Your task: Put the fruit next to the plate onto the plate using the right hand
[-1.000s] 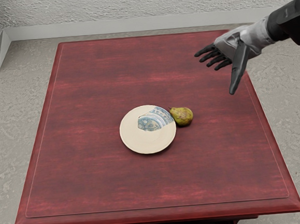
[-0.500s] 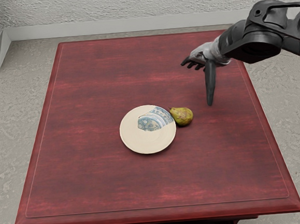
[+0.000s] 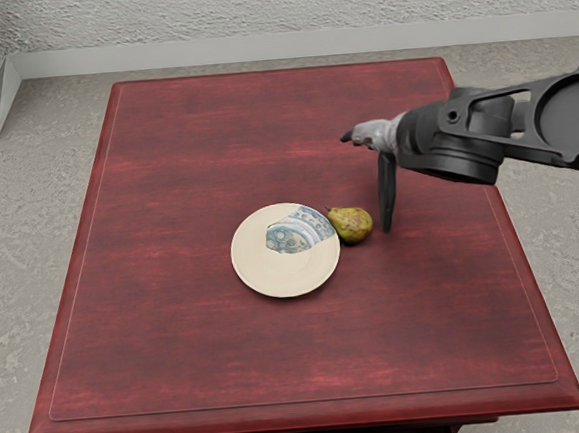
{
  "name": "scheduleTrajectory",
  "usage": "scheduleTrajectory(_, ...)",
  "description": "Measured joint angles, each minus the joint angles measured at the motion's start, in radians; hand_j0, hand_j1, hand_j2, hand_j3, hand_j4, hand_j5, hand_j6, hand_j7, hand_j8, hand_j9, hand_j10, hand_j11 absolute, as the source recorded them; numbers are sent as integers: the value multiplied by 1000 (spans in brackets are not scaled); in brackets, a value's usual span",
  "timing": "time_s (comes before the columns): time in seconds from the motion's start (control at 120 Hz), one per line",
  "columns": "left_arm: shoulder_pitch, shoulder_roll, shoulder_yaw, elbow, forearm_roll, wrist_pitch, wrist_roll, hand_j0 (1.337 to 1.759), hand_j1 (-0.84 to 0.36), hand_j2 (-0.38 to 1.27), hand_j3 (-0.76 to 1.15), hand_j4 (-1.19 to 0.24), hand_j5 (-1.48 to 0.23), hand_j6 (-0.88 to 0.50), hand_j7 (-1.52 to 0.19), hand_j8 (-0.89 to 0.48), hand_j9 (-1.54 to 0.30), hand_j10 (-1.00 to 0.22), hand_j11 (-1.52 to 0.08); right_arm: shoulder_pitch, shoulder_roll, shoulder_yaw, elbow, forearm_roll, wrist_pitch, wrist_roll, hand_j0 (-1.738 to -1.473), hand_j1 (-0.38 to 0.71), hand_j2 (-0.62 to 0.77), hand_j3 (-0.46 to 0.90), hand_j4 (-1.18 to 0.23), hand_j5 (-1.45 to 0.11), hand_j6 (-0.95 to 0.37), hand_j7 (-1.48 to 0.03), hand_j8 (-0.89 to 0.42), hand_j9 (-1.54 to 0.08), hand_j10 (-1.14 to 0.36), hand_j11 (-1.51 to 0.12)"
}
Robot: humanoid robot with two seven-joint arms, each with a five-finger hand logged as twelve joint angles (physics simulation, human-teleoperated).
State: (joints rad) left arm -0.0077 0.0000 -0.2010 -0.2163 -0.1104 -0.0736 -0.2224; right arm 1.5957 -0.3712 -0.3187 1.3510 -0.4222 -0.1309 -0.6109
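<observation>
1. Worktop (image 3: 213, 142): dark red wood, fills most of the frame. Grey floor (image 3: 31, 247) around it, pale wall (image 3: 253, 4) along the top edge.
2. Plate (image 3: 274, 273): round, cream, sits just left of centre. Blue patterned patch on its upper right part.
3. Pear (image 3: 351, 224): green-brown, lying on the worktop right at the plate's right rim, touching or almost touching. Not on the plate.
4. Right arm (image 3: 504, 134): dark, enters from the right edge at mid-height and reaches leftward.
5. Right robot hand (image 3: 371, 135): right of centre, up and to the right of the pear. Seen edge-on, fingers stretched out toward the left, nothing grasped. One dark digit (image 3: 387, 194) hangs straight down, tip just right of the pear, apart from it. Cannot tell if the tip touches the worktop.
</observation>
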Motion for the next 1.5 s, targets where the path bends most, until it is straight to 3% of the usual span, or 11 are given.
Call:
scheduleTrajectory(0.35,0,0,0,0,0,0,0,1658,337,2,0,-10,-13,-10,-13,-10,-13,-10,-13,-25,32,-14,69,-34,-148,0,-1658,-222,-21,0,-108,-139,-109,-139,-108,-139,-108,-139)
scheduleTrajectory(0.892,0,0,0,0,0,0,0,1658,337,2,0,-10,-13,-10,-13,-10,-13,-10,-13,-110,37,-33,102,-139,-295,0,-1658,-131,-35,0,-183,-237,-184,-236,-183,-237,-183,-237)
scheduleTrajectory(1.25,0,0,0,0,0,0,0,1658,337,2,0,-10,-13,-10,-13,-10,-13,-10,-13,-130,68,-34,113,-167,-320,0,-1658,-85,-43,0,-222,-287,-223,-287,-222,-287,-222,-287)
scheduleTrajectory(1.5,0,0,0,0,0,0,0,1658,337,2,0,-10,-13,-10,-13,-10,-13,-10,-13,-138,68,-54,113,-168,-336,0,-1658,3,-58,0,-295,-382,-295,-382,-295,-382,-295,-382)
